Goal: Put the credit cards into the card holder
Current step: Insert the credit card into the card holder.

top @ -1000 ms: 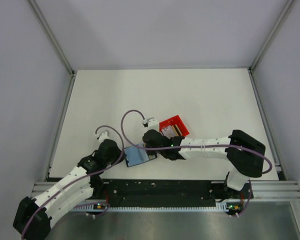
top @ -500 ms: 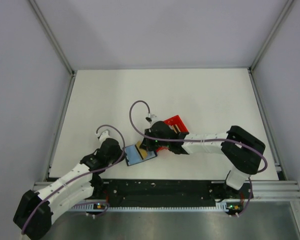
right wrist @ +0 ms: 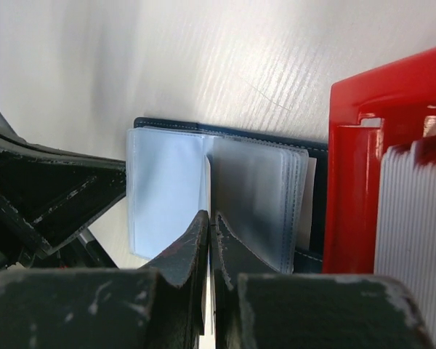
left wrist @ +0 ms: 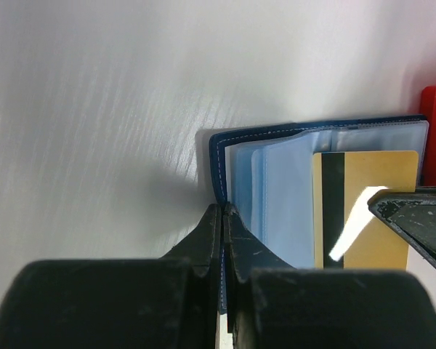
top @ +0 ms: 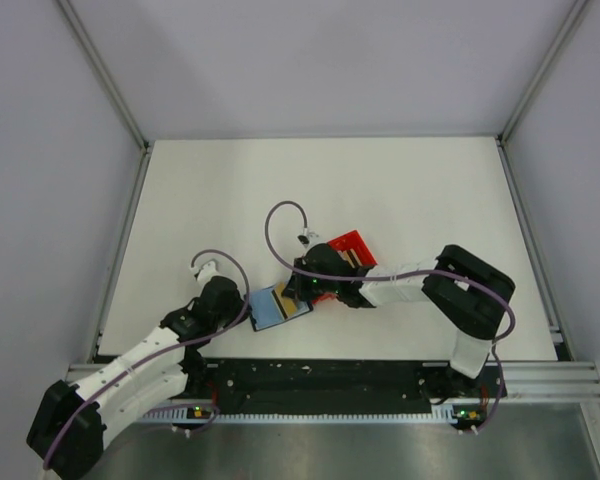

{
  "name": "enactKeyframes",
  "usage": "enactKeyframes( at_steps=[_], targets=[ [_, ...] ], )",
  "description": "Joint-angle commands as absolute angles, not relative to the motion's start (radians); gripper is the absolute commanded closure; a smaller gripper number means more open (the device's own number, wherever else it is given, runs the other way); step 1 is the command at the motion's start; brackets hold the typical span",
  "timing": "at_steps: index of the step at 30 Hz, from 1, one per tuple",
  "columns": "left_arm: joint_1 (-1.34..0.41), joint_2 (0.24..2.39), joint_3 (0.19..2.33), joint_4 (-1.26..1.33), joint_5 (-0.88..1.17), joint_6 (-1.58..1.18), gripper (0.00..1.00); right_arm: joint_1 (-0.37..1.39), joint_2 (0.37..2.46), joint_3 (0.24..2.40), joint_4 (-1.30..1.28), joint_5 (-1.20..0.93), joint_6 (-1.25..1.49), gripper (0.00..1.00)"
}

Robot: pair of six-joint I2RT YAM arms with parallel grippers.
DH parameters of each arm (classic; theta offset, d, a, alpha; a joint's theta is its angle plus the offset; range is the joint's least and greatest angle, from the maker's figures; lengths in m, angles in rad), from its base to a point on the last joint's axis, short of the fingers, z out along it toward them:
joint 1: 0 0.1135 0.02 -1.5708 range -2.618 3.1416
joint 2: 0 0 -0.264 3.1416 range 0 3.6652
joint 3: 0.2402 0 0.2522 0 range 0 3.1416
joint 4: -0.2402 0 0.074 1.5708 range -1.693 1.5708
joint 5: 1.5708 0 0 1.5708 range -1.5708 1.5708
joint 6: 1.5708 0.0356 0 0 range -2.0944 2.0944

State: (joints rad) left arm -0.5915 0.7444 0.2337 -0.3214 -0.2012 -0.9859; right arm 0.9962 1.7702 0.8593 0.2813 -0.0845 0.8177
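Observation:
The navy card holder (top: 265, 312) lies open at the near middle of the table, light blue pockets up. My left gripper (top: 246, 308) is shut on its left edge, and the left wrist view (left wrist: 224, 212) shows the navy rim pinched between the jaws. My right gripper (top: 302, 293) is shut on a tan credit card (top: 288, 303) with a black stripe. It holds the card over the holder's right-hand pockets (left wrist: 276, 189). The card (left wrist: 370, 182) is edge-on in the right wrist view (right wrist: 212, 218). Whether the card is inside a pocket I cannot tell.
A red plastic bin (top: 352, 245) stands right behind the holder, touching its far-right side (right wrist: 356, 145). More cards (right wrist: 414, 240) stand in it. White side walls and a metal rail at the near edge bound the table.
My right gripper has tilted and lowered the tan card over the open holder. My left gripper has stayed on the holder's left edge.

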Motion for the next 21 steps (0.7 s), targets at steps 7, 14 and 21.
enactKeyframes(
  at_steps=[7, 14, 21],
  targets=[
    [-0.594, 0.746, 0.238, -0.311, -0.206, -0.985, 1.0, 0.991, 1.853, 0.835, 0.391, -0.1, 0.908, 1.0],
    [-0.594, 0.745, 0.236, -0.308, -0.204, -0.986, 1.0, 0.996, 1.859, 0.842, 0.351, -0.051, 0.911, 1.0],
    [-0.594, 0.742, 0.235, -0.313, -0.196, -0.986, 1.0, 0.991, 1.861, 0.862, 0.315, 0.055, 0.885, 1.0]
  ],
)
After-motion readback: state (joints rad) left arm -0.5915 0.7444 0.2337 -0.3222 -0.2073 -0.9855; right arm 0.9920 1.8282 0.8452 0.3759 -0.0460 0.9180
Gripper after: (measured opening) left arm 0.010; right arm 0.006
